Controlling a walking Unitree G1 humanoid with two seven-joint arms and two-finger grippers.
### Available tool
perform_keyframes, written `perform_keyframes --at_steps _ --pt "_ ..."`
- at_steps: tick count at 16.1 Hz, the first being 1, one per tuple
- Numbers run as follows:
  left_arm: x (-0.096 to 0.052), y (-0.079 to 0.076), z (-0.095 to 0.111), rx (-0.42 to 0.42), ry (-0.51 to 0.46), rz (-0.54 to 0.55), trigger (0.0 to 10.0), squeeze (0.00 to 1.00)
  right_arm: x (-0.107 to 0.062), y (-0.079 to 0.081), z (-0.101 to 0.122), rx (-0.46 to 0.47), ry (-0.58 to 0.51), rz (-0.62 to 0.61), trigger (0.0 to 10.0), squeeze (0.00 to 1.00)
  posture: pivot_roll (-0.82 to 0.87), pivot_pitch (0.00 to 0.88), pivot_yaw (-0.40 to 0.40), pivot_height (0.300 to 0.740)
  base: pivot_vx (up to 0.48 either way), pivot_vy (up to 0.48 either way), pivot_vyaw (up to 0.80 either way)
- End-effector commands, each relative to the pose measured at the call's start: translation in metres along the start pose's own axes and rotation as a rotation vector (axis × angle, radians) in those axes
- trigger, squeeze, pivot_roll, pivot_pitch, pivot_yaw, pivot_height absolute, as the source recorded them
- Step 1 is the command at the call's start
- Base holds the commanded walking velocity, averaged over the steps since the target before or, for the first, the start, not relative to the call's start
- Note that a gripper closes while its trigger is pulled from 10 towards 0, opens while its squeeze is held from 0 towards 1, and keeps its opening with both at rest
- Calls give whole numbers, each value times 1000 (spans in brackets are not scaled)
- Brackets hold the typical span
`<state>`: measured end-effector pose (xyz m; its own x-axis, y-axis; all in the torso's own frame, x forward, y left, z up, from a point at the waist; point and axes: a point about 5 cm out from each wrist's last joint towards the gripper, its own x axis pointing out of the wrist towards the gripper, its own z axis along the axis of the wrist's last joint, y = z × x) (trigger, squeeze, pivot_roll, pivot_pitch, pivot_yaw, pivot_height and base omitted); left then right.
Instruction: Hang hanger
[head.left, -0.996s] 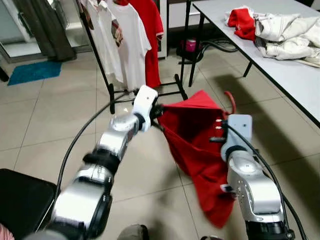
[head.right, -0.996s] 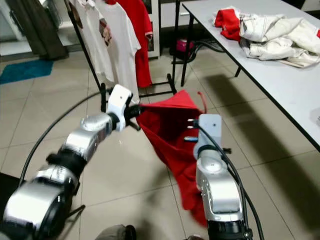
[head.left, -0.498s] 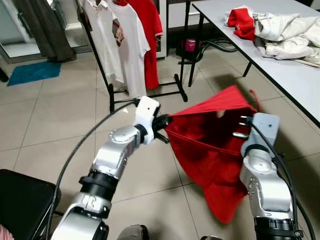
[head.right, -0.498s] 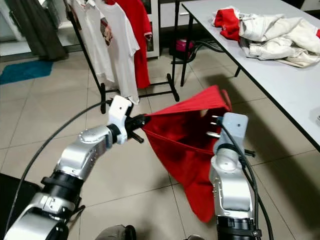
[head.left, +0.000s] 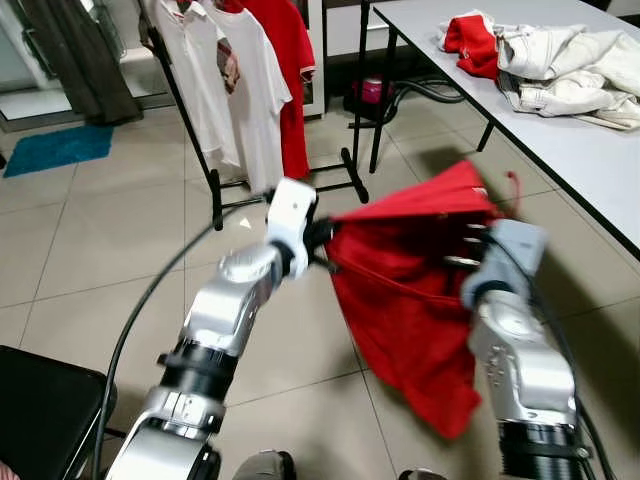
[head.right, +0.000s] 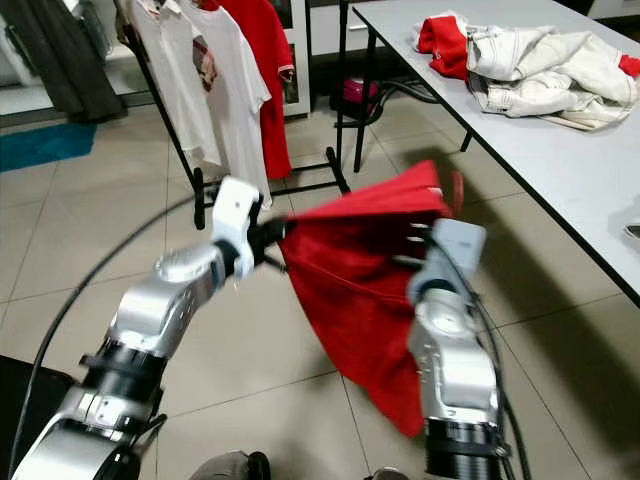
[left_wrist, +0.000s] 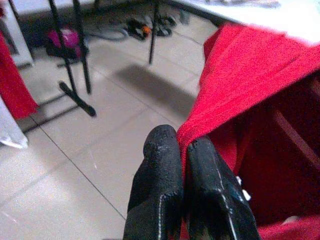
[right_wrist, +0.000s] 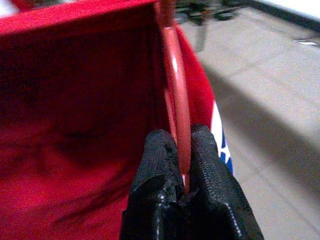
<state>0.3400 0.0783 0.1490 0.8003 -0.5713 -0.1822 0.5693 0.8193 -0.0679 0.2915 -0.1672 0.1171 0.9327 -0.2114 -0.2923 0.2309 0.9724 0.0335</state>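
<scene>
A red shirt (head.left: 410, 300) on a red hanger (right_wrist: 177, 75) hangs stretched between my two grippers above the tiled floor. My left gripper (head.left: 325, 240) is shut on the shirt's shoulder edge, and the wrist view shows the cloth pinched between its fingertips (left_wrist: 165, 150). My right gripper (head.left: 470, 245) is shut on the hanger's red bar at the other shoulder. The hanger's hook (head.left: 514, 190) sticks up just beyond the right wrist. The clothes rack (head.left: 190, 110) stands farther ahead to the left, carrying white shirts (head.left: 235, 90) and a red shirt (head.left: 290, 60).
A grey table (head.left: 560, 140) runs along the right with a pile of clothes (head.left: 560, 60) on it. The rack's black base (head.left: 355, 180) lies on the floor just past the held shirt. A black chair seat (head.left: 40, 410) is at the near left.
My right gripper has swung to the right with the hanger, spreading the red shirt wider. The left gripper has kept its hold and moved little.
</scene>
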Motion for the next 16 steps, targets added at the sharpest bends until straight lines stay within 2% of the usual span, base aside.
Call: perform_keyframes --at_steps 1,2,5,7,10,12,16 --pt "0 5 7 -11 -22 38 0 0 0 6 3 -13 -11 49 10000 0 37 46 88 740 0 0 0" --pt "2 1 14 -15 -36 16 0 0 -1 11 2 -27 -13 74 10000 0 35 44 91 740 0 0 0" --pt "-4 -14 22 -3 -32 -92 0 0 1 7 3 -43 -21 59 10000 0 32 44 92 740 0 0 0" --pt "-6 -15 22 -10 -41 -91 0 0 2 9 2 -59 -10 86 10000 0 33 43 89 740 0 0 0" --pt "-1 -9 28 -3 -46 -43 0 0 -3 32 -7 -174 35 275 10000 0 42 46 79 740 0 0 0" --pt "2 -9 29 9 -35 -45 0 0 -4 37 -2 -148 5 271 10000 0 38 45 84 740 0 0 0" --pt "3 -10 22 4 -10 -50 39 0 -5 37 0 -141 3 284 10000 0 32 45 95 740 0 0 0"
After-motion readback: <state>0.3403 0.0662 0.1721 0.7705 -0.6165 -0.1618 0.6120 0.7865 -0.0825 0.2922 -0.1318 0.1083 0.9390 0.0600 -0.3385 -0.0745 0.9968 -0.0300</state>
